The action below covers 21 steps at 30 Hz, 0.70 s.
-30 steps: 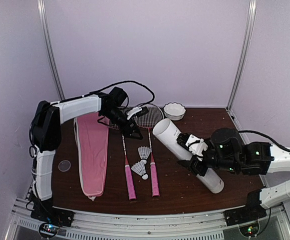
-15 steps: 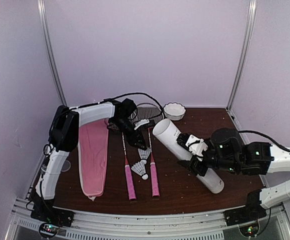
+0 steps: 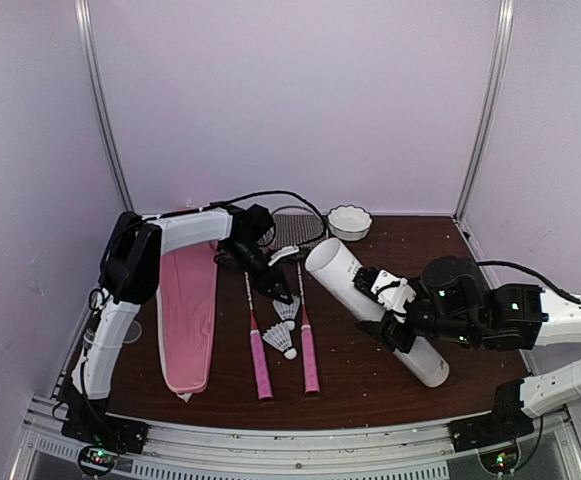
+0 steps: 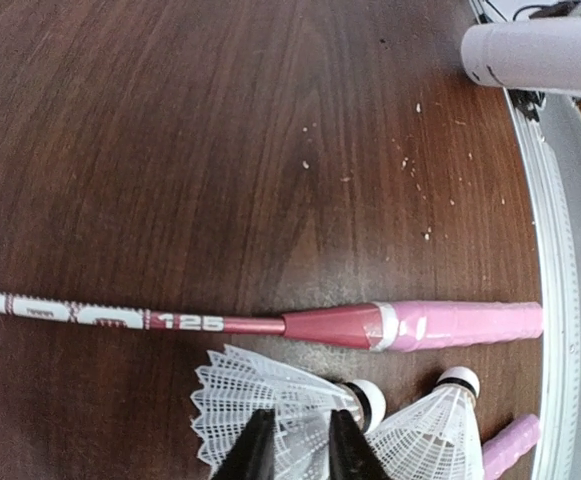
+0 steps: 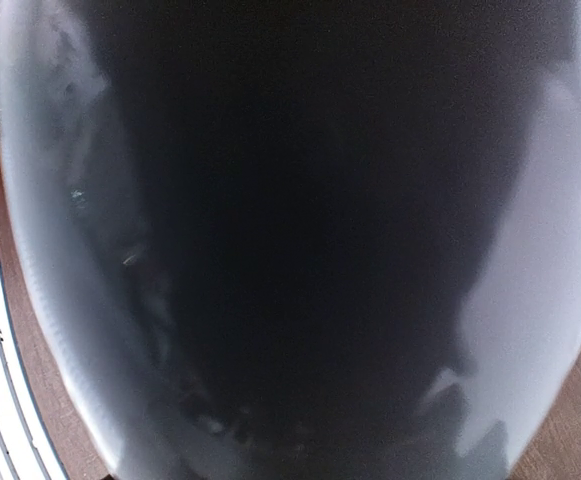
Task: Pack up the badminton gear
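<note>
Two rackets with pink handles [image 3: 261, 365] [image 3: 310, 366] lie side by side mid-table, and two white shuttlecocks [image 3: 288, 308] [image 3: 280, 341] lie between their shafts. My left gripper [image 3: 286, 294] [image 4: 298, 420] is down on the farther shuttlecock [image 4: 245, 385], closing on its feather skirt. The other shuttlecock [image 4: 432, 425] lies right next to it, beside a racket handle [image 4: 460, 325]. My right gripper [image 3: 395, 312] is shut around the long white tube [image 3: 335, 265], which slants with its far open end raised. In the right wrist view the tube [image 5: 290, 240] fills everything. The pink cover [image 3: 188, 310] lies flat on the left.
A small white scalloped bowl [image 3: 350, 221] stands at the back, close to the racket heads [image 3: 297, 231]. The tube's near end [image 4: 540, 55] shows in the left wrist view beside the table's metal front rail [image 4: 560, 300].
My left arm swung from the racket heads forward and down to the farther shuttlecock, and its jaws are closing on the feathers. The right arm and tube have not moved.
</note>
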### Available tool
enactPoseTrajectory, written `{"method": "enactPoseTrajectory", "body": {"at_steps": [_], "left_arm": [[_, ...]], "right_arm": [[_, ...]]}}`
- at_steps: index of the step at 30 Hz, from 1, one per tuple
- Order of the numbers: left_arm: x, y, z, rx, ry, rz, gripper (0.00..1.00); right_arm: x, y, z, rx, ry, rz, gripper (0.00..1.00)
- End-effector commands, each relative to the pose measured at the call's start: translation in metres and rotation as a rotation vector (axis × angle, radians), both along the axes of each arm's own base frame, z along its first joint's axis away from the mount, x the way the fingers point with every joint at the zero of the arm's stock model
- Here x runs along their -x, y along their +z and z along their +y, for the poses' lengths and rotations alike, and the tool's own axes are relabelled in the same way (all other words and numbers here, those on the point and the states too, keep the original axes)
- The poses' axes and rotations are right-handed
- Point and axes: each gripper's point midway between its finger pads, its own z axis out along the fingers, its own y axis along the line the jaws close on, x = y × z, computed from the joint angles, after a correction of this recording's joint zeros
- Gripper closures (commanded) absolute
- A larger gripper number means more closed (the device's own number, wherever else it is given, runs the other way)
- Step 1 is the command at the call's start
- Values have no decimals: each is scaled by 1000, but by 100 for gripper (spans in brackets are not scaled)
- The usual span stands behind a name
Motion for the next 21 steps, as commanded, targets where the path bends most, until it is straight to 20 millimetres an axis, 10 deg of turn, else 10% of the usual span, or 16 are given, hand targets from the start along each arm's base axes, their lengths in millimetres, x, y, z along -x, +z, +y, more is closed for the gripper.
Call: {"method": "enactPoseTrajectory", "body": {"at_steps": [1,8,14,21], "left_arm": [[-1,16,10,39,13,26,86],[-14,62,18,106,73,-44,100],[-24,175,43,245,305,-345,100],[8,281,74,451,465,-582,100]], "right_arm": [[-2,1,-4,-2,-11,-1,65],[-2,5,-3,-18,-16,4,65],[-7,8,-1,-48,-48,-9,65],[-7,10,4,-48,-25,-17,65]]}}
